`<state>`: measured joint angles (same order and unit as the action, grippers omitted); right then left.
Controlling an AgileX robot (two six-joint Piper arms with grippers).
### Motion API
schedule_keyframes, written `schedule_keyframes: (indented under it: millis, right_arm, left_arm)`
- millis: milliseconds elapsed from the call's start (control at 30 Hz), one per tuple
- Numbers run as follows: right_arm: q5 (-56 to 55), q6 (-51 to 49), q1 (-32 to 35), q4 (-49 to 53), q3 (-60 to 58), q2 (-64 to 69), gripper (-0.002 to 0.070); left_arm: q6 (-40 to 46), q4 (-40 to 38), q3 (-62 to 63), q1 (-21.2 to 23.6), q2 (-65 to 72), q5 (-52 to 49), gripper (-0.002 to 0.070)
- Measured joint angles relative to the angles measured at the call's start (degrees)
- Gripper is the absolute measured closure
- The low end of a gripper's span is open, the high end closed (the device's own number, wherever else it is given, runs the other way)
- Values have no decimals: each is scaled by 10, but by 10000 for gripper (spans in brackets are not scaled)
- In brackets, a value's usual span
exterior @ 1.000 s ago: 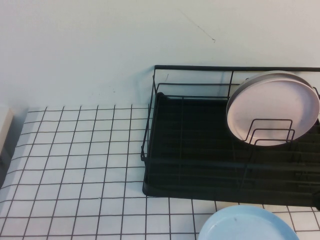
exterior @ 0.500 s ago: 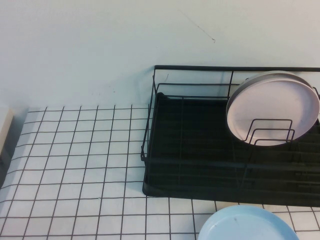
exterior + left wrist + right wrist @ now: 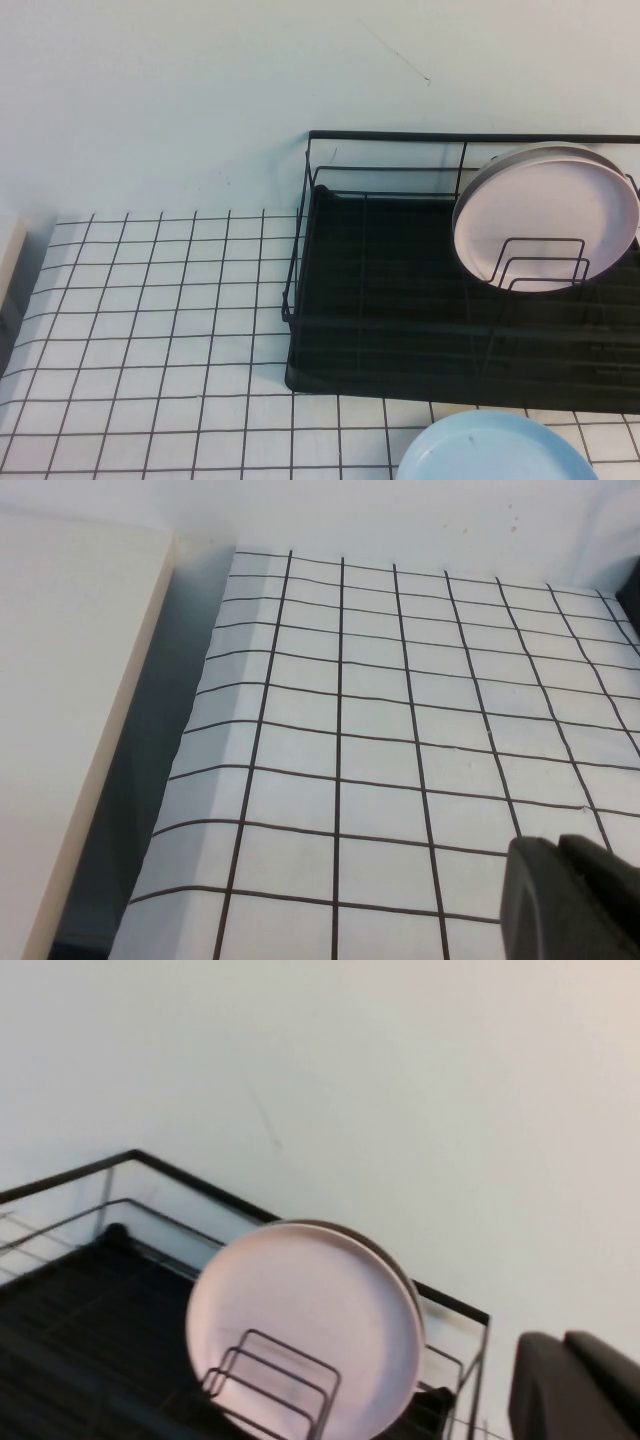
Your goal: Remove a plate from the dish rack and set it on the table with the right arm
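Note:
The light-blue plate (image 3: 490,450) lies flat on the gridded white table (image 3: 150,330) at the near edge, just in front of the black wire dish rack (image 3: 390,300); only its far part shows. A pale pink plate (image 3: 545,215) stands upright in the rack's wire loops at the right. Neither gripper shows in the high view. In the right wrist view my right gripper (image 3: 568,1352) is shut and empty, raised off to the side of the rack (image 3: 80,1330) and the pink plate (image 3: 300,1310). In the left wrist view my left gripper (image 3: 560,855) is shut and empty above the table (image 3: 380,720).
A beige block (image 3: 70,730) stands along the table's left edge, with a dark gap beside it; it also shows in the high view (image 3: 8,250). A pale wall rises behind the rack. The rim of another plate (image 3: 400,1275) shows behind the pink one.

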<state>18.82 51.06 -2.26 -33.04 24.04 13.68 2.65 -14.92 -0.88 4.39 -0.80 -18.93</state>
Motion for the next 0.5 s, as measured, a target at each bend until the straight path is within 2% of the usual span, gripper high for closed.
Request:
schedule_keyframes:
  millis: [100, 167, 267, 367, 500]
  right_arm:
    - [-100, -10, 0, 8, -86, -48, 677]
    - [-158, -50, 0, 51, -137, -70, 677]
    - [-217, -184, 4, 148, -211, -86, 677]
    - [-201, -288, 12, 230, -251, -98, 677]
    - [-102, -407, 26, 324, -256, -118, 677]
  left_arm:
    - [0, 0, 0, 0, 0, 0, 678]
    - [0, 0, 0, 0, 0, 0, 678]
    - [0, 0, 0, 0, 0, 0, 678]
    - [0, 0, 0, 0, 0, 0, 678]
    - [0, 0, 0, 0, 0, 0, 678]
